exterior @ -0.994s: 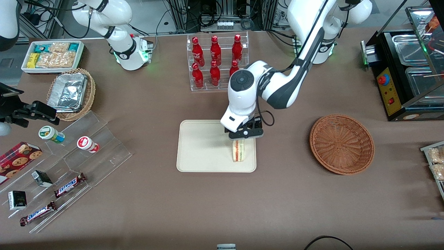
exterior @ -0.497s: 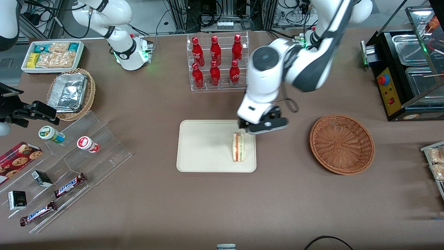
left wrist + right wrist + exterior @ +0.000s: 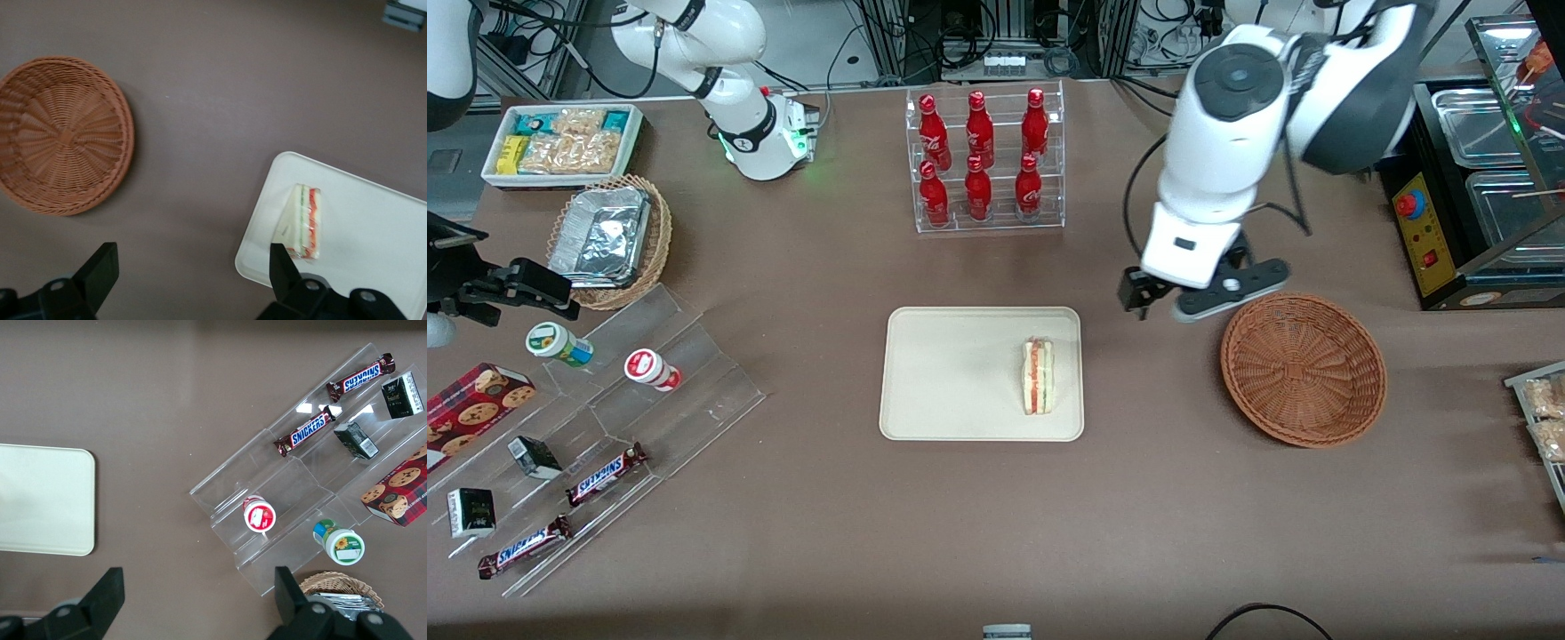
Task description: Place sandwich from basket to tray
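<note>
Fingers [image 3: 100, 270] of the working arm's gripper [image 3: 1199, 299] stand wide apart with nothing between them, raised above the brown desk [image 3: 996, 516] between the tray [image 3: 943, 373] and the basket [image 3: 1303, 369], nearer the basket's rim. The sandwich [image 3: 1038, 376] rests on the cream tray, standing on edge near the tray's end that faces the basket, its red-orange and green filling stripes turned upward — well apart from the fingers and touching neither of them. In the left wrist view the sandwich [image 3: 303, 221] sits just inside the tray's [image 3: 373, 233] rounded corner, close to one black finger's tip, while the reddish-brown wicker basket [image 3: 61, 135] lies bare and separate on the desk.

Readable writing is scarce: two brown bars marked SNICKERS [image 3: 305, 431] lie on a clear stepped acrylic stand [image 3: 287, 487] toward the parked arm's end of the desk, alongside two small round tubs and a red box [image 3: 399, 492] printed with cookies. Six red bottles [image 3: 980, 156] with white script labels — the lettering too small to read — fill a clear rack farther from the front camera than the tray. A tan wicker basket holding foil containers [image 3: 603, 236] and a white bin of snack packets [image 3: 562, 142] sit near the parked arm's base.
</note>
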Motion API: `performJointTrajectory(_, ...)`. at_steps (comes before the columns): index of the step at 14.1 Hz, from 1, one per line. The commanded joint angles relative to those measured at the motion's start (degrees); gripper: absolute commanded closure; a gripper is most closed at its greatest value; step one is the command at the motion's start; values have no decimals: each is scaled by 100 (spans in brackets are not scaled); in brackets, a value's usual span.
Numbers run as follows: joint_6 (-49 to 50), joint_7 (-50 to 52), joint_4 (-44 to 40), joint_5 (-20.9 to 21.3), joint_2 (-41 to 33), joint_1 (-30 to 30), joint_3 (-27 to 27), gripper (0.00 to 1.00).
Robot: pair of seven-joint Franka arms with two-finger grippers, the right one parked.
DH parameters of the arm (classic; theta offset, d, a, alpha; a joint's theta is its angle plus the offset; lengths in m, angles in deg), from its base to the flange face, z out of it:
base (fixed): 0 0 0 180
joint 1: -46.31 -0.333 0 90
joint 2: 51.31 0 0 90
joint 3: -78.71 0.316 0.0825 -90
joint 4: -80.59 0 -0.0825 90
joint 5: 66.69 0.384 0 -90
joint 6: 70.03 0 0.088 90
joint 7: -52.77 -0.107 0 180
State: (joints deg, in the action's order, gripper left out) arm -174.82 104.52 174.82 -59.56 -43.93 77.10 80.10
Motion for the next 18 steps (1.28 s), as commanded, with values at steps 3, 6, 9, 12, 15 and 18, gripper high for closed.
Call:
performJointTrajectory(3, 564, -550, 156, -18, -657, -634, -51, 0)
performJointTrajectory(6, 688, -902, 165, -36, -904, -1108, -86, 0)
performJointTrajectory(9, 951, -1542, 156, -378, -1124, -1724, -200, 0)
performJointTrajectory(12, 1136, -2105, 156, -545, -1282, -2496, -682, 0)
performJointTrajectory(15, 1215, -2397, 270, -757, -1484, -3288, -1315, 0)
performJointTrajectory(18, 1215, -2494, 341, -766, -1581, -3466, -1422, 0)
